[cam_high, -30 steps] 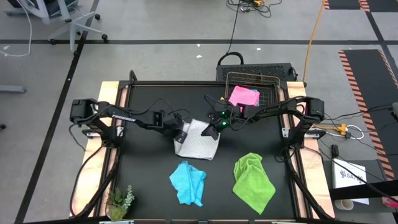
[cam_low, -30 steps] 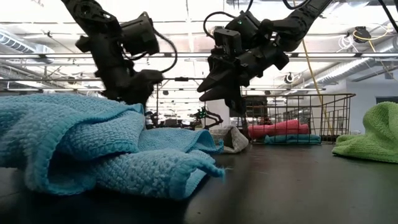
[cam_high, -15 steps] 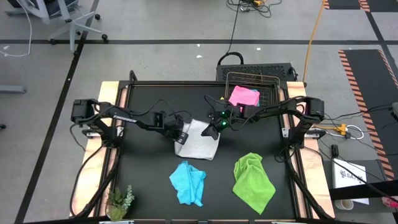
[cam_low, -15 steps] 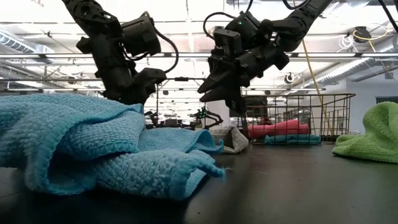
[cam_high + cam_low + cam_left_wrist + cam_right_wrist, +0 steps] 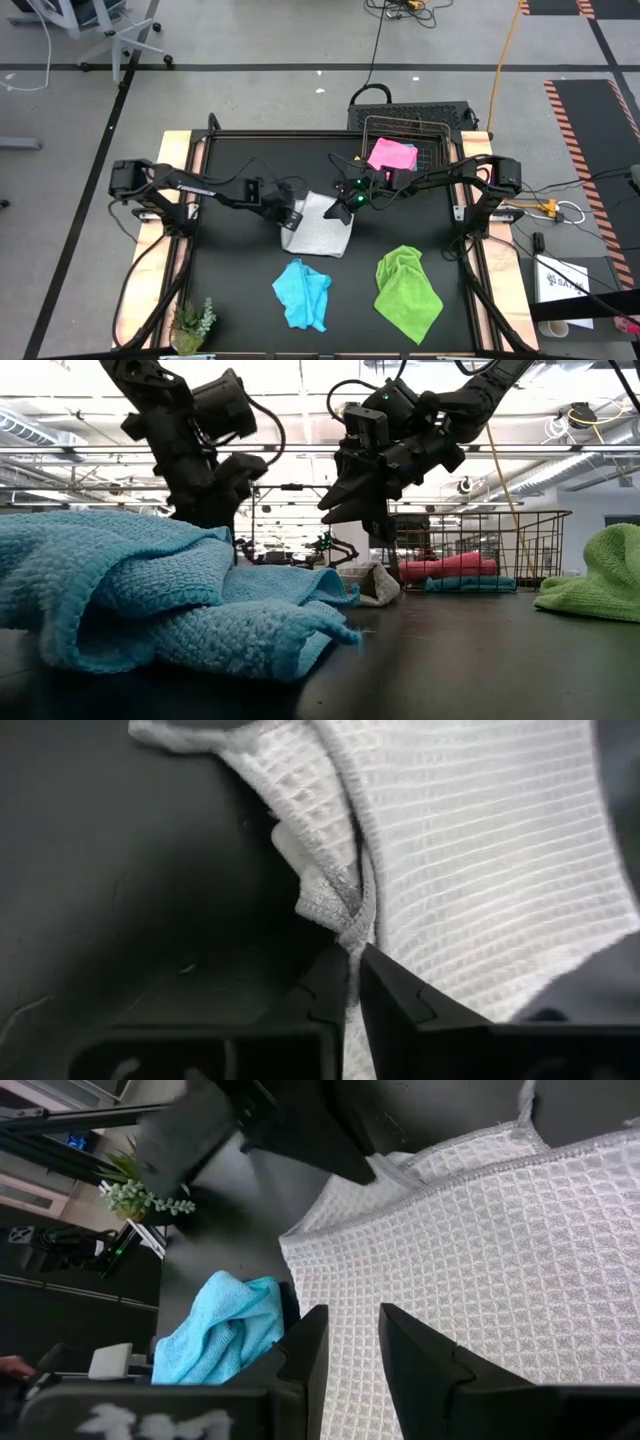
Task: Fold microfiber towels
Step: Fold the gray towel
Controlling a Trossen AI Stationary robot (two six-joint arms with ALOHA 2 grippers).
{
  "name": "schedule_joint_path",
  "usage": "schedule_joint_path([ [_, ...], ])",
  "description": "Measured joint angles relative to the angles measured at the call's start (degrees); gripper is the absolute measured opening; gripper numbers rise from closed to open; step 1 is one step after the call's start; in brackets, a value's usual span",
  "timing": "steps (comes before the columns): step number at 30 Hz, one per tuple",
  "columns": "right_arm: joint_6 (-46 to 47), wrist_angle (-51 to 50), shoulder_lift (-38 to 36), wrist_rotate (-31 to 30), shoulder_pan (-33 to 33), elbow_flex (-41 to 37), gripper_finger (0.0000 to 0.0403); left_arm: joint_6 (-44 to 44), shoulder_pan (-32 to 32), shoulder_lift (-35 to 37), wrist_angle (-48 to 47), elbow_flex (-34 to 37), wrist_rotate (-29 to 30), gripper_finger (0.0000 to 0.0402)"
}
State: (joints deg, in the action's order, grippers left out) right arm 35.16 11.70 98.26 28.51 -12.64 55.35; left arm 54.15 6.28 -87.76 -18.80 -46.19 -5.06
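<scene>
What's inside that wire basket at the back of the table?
The wire basket holds a pink towel on top. From table height, a blue towel shows beneath it; anything else there is covered.

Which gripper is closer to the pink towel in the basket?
Right. The right gripper hovers over the white-grey towel, just beside the pink towel; the left gripper pinches that white-grey towel's left edge.
</scene>
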Motion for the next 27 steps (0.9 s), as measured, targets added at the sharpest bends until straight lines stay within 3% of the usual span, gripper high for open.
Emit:
schedule_joint_path([
  [5, 0.0, -0.3, 0.0, 0.0, 0.0, 0.0, 0.0082, -0.3, 0.0, 4.9, -1.2, 0.0, 0.7, 0.0006],
  [9, 0.0, -0.4, 0.0, 0.0, 0.0, 0.0, 0.0082, -0.5, 0.0, 7.2, -1.9, -0.1, 4.2, 0.0016],
  [17, 0.0, -0.9, 0.0, 0.1, 0.0, 0.0, 0.0082, -2.9, 0.2, 2.6, -0.1, 0.1, 6.6, 0.0028],
  [27, -0.5, -2.5, 0.0, -0.1, 0.8, 0.0, 0.0082, -8.3, 5.6, 1.2, 4.0, 0.1, 6.4, 0.0100],
])
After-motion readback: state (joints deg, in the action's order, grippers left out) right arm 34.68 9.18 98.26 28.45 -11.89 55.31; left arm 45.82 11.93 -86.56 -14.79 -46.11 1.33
